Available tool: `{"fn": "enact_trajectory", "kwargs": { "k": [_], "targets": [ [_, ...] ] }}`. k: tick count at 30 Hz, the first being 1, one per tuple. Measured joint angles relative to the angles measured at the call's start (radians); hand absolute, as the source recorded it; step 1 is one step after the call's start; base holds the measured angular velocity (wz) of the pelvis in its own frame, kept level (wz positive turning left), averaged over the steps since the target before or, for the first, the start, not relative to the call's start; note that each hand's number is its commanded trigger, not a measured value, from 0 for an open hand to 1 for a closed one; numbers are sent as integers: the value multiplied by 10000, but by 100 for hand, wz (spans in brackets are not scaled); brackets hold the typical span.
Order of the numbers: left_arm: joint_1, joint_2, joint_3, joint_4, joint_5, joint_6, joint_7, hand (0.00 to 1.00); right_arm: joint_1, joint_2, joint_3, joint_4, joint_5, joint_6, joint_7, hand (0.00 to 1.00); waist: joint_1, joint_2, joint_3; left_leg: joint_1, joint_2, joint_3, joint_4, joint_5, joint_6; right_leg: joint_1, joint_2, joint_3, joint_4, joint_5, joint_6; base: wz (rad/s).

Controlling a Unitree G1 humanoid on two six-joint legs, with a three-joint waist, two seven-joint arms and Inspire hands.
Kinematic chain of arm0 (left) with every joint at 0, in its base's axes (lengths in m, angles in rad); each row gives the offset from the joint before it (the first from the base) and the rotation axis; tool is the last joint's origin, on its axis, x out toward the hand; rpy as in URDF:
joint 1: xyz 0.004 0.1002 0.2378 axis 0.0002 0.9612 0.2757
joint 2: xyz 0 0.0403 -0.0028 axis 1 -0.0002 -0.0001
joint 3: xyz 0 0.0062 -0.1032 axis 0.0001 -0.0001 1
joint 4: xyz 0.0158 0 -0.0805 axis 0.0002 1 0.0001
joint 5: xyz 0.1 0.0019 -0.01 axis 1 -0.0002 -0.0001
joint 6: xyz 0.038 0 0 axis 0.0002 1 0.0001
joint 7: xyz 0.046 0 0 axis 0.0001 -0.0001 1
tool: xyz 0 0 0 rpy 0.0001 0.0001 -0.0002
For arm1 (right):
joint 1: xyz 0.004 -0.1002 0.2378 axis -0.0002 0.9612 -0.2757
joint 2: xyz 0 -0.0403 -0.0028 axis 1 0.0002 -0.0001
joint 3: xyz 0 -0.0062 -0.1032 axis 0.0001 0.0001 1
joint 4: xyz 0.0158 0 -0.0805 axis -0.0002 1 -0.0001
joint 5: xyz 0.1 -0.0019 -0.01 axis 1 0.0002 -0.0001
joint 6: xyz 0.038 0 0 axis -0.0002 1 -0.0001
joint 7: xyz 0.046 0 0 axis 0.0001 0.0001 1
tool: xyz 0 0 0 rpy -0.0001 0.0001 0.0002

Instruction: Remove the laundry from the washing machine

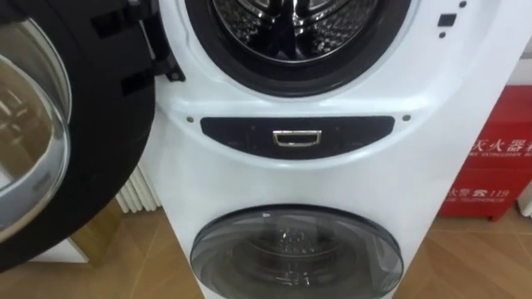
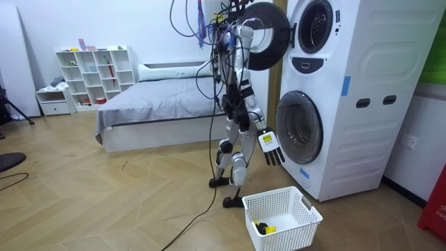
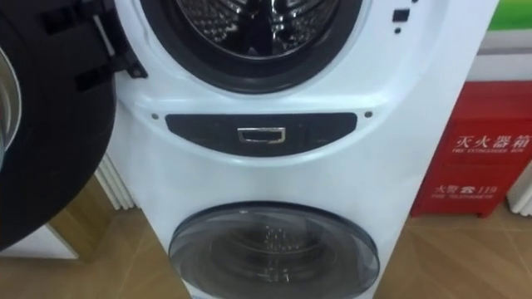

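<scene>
I stand close in front of a white stacked washing machine point(image 2: 334, 90). Its upper round door point(image 1: 58, 124) is swung open to my left. The upper drum point(image 1: 287, 21) shows bare shiny metal in the part I can see. The lower drum's glass door point(image 1: 295, 249) is closed. In the room view my right hand point(image 2: 272, 149) hangs low at my side with straight fingers, holding nothing, in front of the lower door point(image 2: 300, 129). A white laundry basket point(image 2: 282, 216) sits on the floor by my feet with a small yellow and black item point(image 2: 267, 227) in it.
A red cabinet point(image 1: 495, 158) stands on the floor right of the machine. A white radiator point(image 1: 137, 195) is behind the open door. In the room view a bed point(image 2: 153, 104) and a white shelf point(image 2: 94, 73) lie behind me across open wooden floor.
</scene>
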Motion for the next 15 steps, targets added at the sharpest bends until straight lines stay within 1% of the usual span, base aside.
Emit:
{"fn": "enact_trajectory", "kwargs": {
  "k": [1,3,5,6,8,9,11,13,15],
  "targets": [
    [-29,207,1,-7,41,122,144,0,114,-2,-65,-119,5,0,-48,0,8,-5,8,1,1,10,-3,0,0,-2,4,17,1,0,0,0],
    [-213,310,3,-202,122,214,301,0,309,-8,-70,-367,-2,12,-104,0,113,-1,8,8,2,38,-4,0,0,-5,5,29,16,0,0,0],
    [-257,549,134,-920,277,427,419,0,425,-12,-115,-538,-158,16,-103,0,256,-5,6,5,2,38,-6,-1,0,-3,9,44,14,2,2,0],
    [-258,618,202,-1034,281,434,461,0,479,-14,-117,-580,-296,9,-104,0,266,-6,7,0,2,38,-6,-1,0,-3,9,40,13,3,4,9],
    [-257,955,326,-1458,301,428,724,0,579,-16,-170,-604,-484,5,-77,0,339,-1,8,-17,0,2,2,-1,0,11,-6,4,22,4,5,12],
    [-257,1040,326,-1550,296,427,800,0,578,-16,-170,-605,-516,5,-70,0,363,11,6,-28,-1,-18,11,-1,0,11,-9,-6,26,4,5,11],
    [-300,1324,326,-1673,294,410,1012,0,579,-16,-160,-677,-588,11,-23,0,365,52,7,-88,-4,-108,45,0,-1,9,-24,-140,39,6,3,12],
    [-307,1357,399,-1908,306,418,1253,0,644,-16,-143,-768,-620,15,46,0,327,78,4,-120,-5,-214,116,-1,-2,49,-33,-239,44,9,-4,15],
    [-305,1356,386,-2287,300,416,1472,0,682,-16,-96,-761,-645,34,82,0,296,49,9,-138,-12,-326,150,-2,-3,96,-53,-299,61,9,-3,20]
  ]
}}
